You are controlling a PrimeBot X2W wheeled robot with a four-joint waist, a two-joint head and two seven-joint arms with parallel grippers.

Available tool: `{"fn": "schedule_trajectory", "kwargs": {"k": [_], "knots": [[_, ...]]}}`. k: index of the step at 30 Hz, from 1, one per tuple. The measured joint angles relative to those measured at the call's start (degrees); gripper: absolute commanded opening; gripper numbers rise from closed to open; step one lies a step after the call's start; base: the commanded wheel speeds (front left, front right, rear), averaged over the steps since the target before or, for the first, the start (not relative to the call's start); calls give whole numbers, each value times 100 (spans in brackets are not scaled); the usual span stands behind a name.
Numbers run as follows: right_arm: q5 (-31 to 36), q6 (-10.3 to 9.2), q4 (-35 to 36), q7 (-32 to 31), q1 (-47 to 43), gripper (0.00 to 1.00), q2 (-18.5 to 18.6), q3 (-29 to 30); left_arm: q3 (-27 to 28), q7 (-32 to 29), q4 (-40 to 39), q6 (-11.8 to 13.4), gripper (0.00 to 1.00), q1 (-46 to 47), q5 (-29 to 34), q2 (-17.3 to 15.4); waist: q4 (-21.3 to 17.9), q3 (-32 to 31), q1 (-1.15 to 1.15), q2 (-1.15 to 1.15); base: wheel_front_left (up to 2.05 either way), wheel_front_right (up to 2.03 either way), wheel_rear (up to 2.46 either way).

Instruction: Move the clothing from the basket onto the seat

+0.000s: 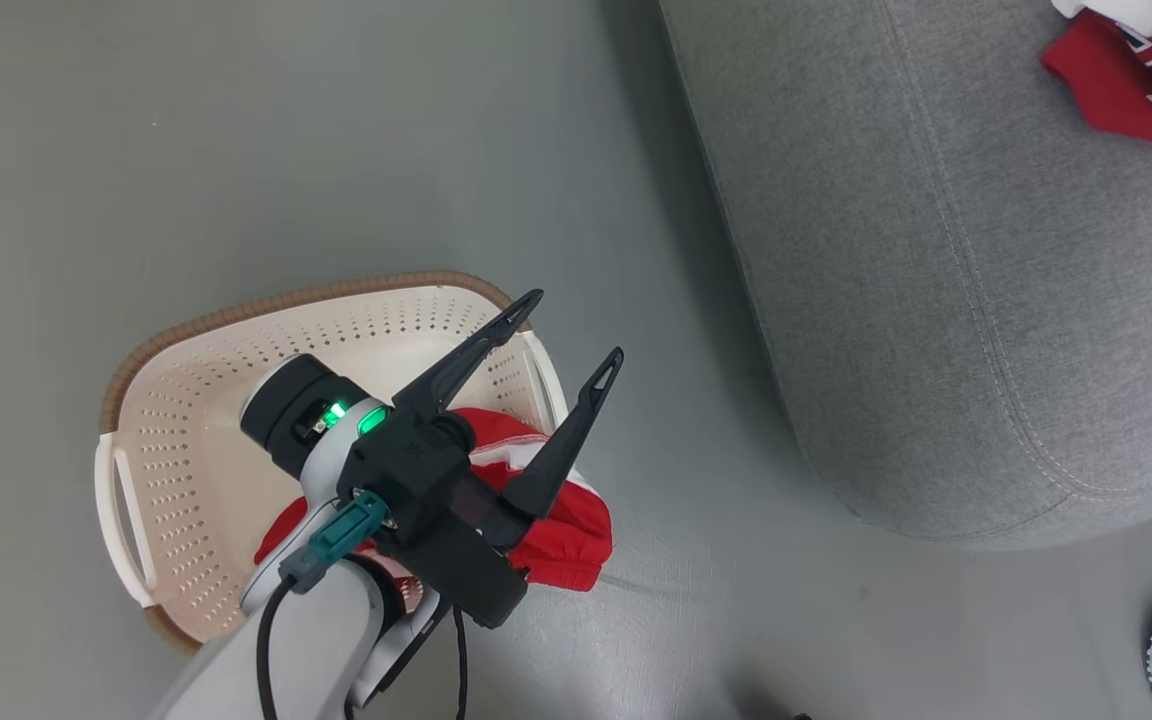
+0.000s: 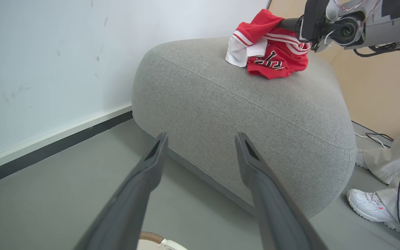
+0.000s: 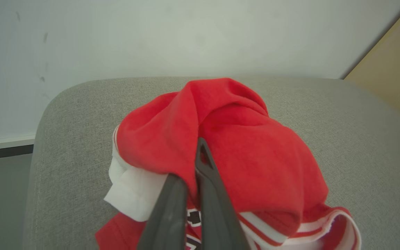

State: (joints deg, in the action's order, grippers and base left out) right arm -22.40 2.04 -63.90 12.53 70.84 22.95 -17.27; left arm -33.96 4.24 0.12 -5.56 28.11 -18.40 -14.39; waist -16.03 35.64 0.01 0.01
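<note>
The right gripper [image 3: 189, 159] is pinching a red garment [image 3: 248, 146] on the seat [image 3: 342, 114], release seemingly next, while the left gripper [image 1: 577, 322], jaws spread, is hovering above another garment [image 1: 571, 525] in the basket [image 1: 196, 400].

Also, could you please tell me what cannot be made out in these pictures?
Head view: the left gripper and its arm cover much of the basket and the garment inside.
Head view: the other garment, on the seat, is cut off at the top-right corner.
Right wrist view: the right gripper partly hides that garment's lettering.
Left wrist view: the bottom edge cuts the basket to a sliver.
</note>
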Motion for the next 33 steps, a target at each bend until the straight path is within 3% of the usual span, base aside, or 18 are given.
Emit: {"fn": "schedule_trajectory", "kwargs": {"k": [3,4,5,6,7,8,9,21,33], "knots": [[19,49,-132,56,-9,4,-77,-55,0,-2,44,-1,100,1,0,-8,-43,-25,-1,0,0,0,0],[25,51,-146,67,-23,26,-115,-79,2,-2,63,0,100,1,0,-13,-56,-35,-1,0,0,0,0],[26,58,-162,68,-42,40,-155,-99,2,-3,70,-1,100,1,0,-16,-69,-46,-1,0,0,0,0],[26,58,-162,68,-42,40,-155,-99,2,-3,70,-1,100,1,0,-16,-69,-46,-1,0,0,0,0],[35,69,-171,75,-74,53,-187,-123,2,-2,79,-1,100,1,-1,-18,-83,-59,-1,0,0,0,0],[68,75,-179,87,-110,93,-211,-141,1,-2,97,-1,100,0,-1,-19,-97,-74,-1,0,0,0,0],[83,75,-198,120,-134,100,-234,-147,1,7,119,-2,100,0,-1,-19,-110,-92,0,0,0,0,0],[118,153,-155,177,-754,100,-457,-193,-31,299,497,-8,100,-35,-185,143,-267,-596,-1,0,0,0,0],[213,252,478,194,-1262,100,-732,-332,20,677,1058,-45,100,-304,-397,375,-213,-1433,-2,-1,0,0,0]]}}
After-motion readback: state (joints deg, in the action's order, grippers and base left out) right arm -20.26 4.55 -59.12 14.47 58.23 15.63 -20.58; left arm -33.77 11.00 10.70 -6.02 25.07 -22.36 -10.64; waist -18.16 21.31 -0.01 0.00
